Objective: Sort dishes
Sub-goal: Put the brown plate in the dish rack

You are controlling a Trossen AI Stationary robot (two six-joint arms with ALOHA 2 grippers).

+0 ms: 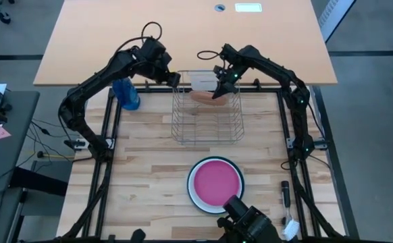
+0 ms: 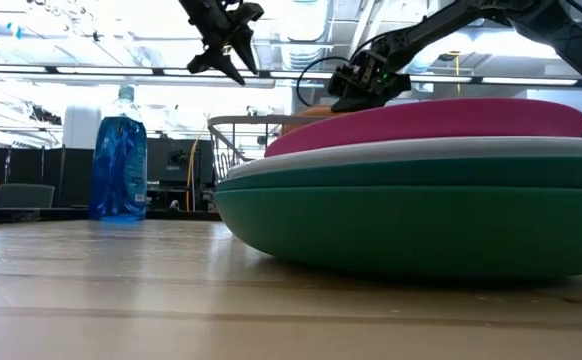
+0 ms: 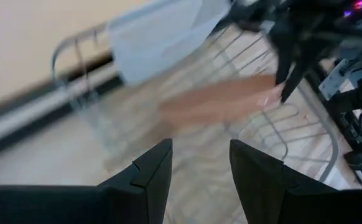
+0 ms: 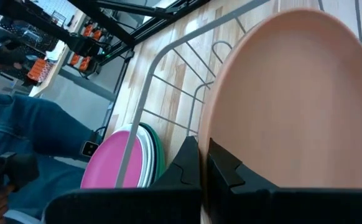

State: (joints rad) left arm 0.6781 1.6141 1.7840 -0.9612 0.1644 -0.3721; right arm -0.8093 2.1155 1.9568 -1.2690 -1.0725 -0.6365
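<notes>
A salmon-orange plate (image 1: 202,96) stands on edge at the far end of the wire dish rack (image 1: 208,120), with my right gripper (image 1: 219,92) shut on it. Behind it a white utensil holder stands at the rack's far end. My left gripper (image 1: 177,79) hovers open over the rack's far left corner, and its fingers (image 3: 156,165) hold nothing. Near the table's front edge lies a stack of plates: a magenta-pink one (image 1: 215,183) on top, with a white one (image 2: 391,160) and a dark green one (image 2: 401,220) beneath it. My right gripper pinches the salmon plate's rim (image 4: 221,134) between its two fingers, one on each face. The fingers come from above, slanting in from the table's right. The plate stands tilted on edge inside the rack; whether its lower rim rests on the wires, I cannot tell.
A blue dish soap bottle (image 1: 127,93) stands left of the rack, close under my left arm. Small tools (image 1: 286,196) lie at the near right. Black frame rails (image 1: 109,135) run along both sides of the table. A person's legs (image 4: 32,134) show beyond the table.
</notes>
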